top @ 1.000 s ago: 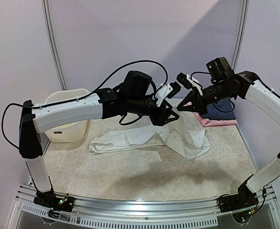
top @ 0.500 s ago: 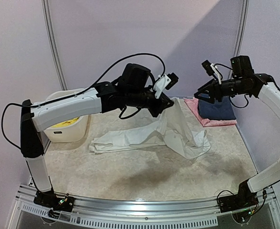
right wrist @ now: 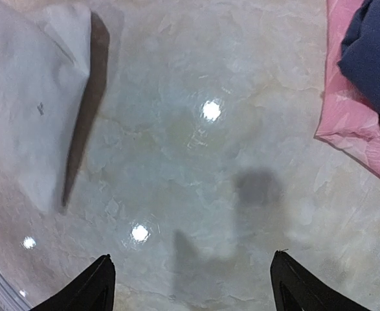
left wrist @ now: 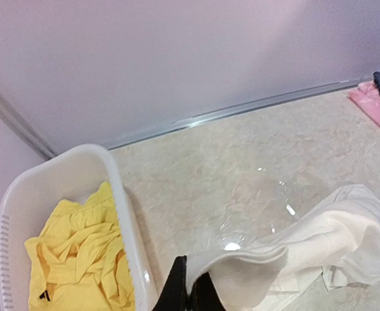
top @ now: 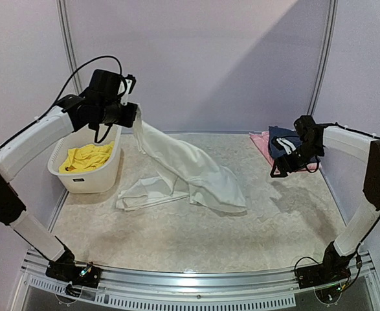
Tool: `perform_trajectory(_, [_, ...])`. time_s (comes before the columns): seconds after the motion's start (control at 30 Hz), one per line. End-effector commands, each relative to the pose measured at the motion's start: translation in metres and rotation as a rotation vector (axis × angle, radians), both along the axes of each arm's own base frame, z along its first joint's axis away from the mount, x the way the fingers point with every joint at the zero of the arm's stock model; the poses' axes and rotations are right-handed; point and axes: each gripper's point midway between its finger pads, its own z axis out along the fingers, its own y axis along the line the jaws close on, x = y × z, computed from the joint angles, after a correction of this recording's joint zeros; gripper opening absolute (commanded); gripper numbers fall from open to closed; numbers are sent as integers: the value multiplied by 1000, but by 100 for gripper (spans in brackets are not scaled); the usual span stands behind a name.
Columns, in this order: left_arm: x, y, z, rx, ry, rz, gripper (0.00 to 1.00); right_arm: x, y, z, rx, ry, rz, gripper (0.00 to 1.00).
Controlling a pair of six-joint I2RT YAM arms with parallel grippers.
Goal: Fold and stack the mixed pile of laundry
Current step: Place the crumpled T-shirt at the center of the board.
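Observation:
My left gripper [top: 133,115] is raised at the far left, above the basket, and is shut on an edge of the white T-shirt [top: 196,175]. The shirt hangs from it in a long diagonal drape down to the table, where the rest lies crumpled. In the left wrist view the black jaws [left wrist: 190,291] pinch a white fold of the T-shirt [left wrist: 325,240]. The yellow shorts [top: 86,157] lie bunched inside the basket, and the left wrist view shows the shorts [left wrist: 79,259] too. My right gripper [top: 283,170] hovers open over bare table at the right, its fingers [right wrist: 105,278] wide apart and empty, well clear of the T-shirt [right wrist: 34,110].
A white plastic basket [top: 109,172] stands at the far left by the wall. A folded navy cloth [top: 281,144] on a pink cloth [top: 262,142] lies at the far right, just behind my right gripper; the right wrist view has the pink cloth [right wrist: 351,129] at upper right.
My right gripper let go of the shirt, opened and drew back to the right, dropping lower. My left gripper closed on the shirt and swung it up and far left over the basket.

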Motion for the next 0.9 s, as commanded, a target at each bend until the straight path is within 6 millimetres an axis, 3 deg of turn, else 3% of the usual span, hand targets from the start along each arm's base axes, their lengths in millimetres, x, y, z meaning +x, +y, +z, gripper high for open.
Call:
perform_trajectory(0.0, [-27, 37, -33, 82, 110, 94, 0, 1, 16, -14, 27, 43, 48, 85])
perform_trajectory(0.13, [-43, 48, -50, 142, 202, 114, 2, -7, 51, -20, 29, 59, 173, 85])
perform_trajectory(0.23, [-54, 40, -43, 161, 185, 63, 26, -23, 77, -28, 58, 102, 256, 85])
perform_trajectory(0.3, [-60, 28, -37, 143, 160, 12, 33, -31, 90, -32, 60, 121, 299, 85])
perform_trajectory(0.4, [-72, -14, -35, 124, 141, -158, 38, -32, 99, -33, 90, 150, 301, 82])
perform_trajectory(0.53, [-98, -99, -58, 177, 189, -471, 42, -19, 92, -8, 178, 128, 248, 80])
perform_trajectory(0.7, [-111, -184, -105, 237, 268, -645, 42, -2, 55, 22, 210, 69, 120, 78])
perform_trajectory(0.87, [-115, -254, -146, 310, 259, -756, 44, -2, 11, 33, 236, 40, -10, 78])
